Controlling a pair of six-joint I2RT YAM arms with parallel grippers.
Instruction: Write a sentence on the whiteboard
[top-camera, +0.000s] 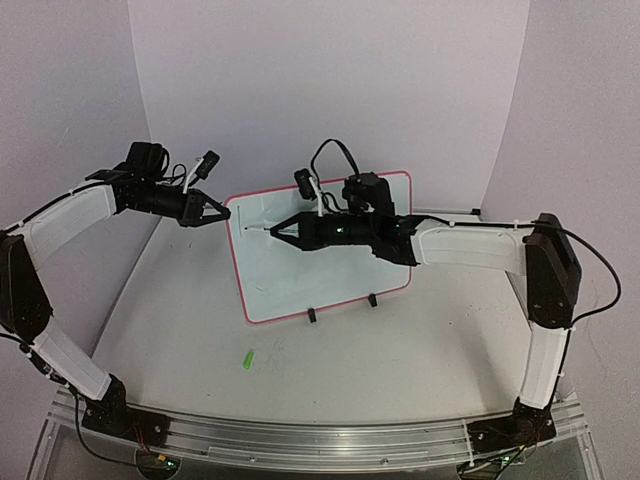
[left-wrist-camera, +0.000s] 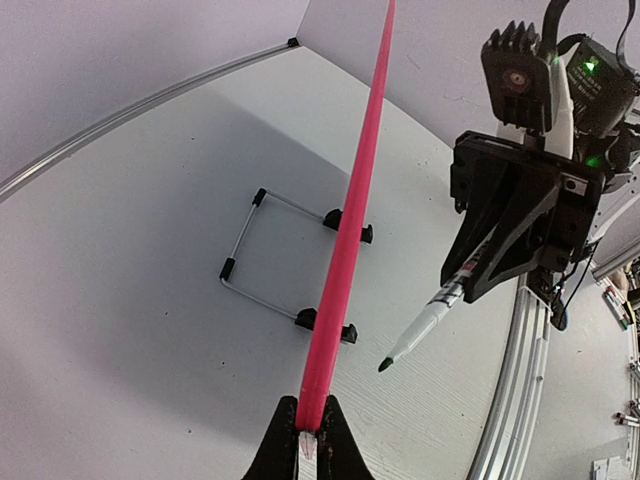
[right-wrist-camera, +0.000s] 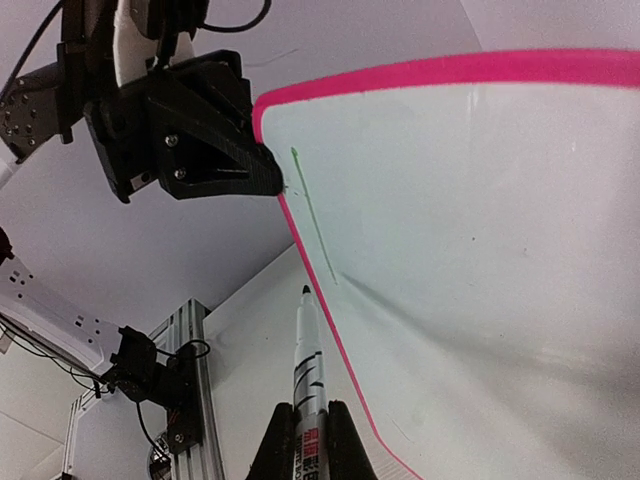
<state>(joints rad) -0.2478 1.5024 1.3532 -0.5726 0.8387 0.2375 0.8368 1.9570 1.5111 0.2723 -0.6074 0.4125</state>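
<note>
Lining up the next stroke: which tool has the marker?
The right tool, shut on the green-tipped marker pointing at the whiteboard. The left tool instead pinches the whiteboard's pink rim.

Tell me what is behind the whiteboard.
Behind the whiteboard, the left wrist view shows its wire stand, a loop with black clips resting on the table. From the top camera the board covers that loop; only two front clips show.

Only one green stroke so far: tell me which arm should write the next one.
Right. The right claw holds the marker, tip near the green stroke on the whiteboard; the left claw is clamped on its rim.
</note>
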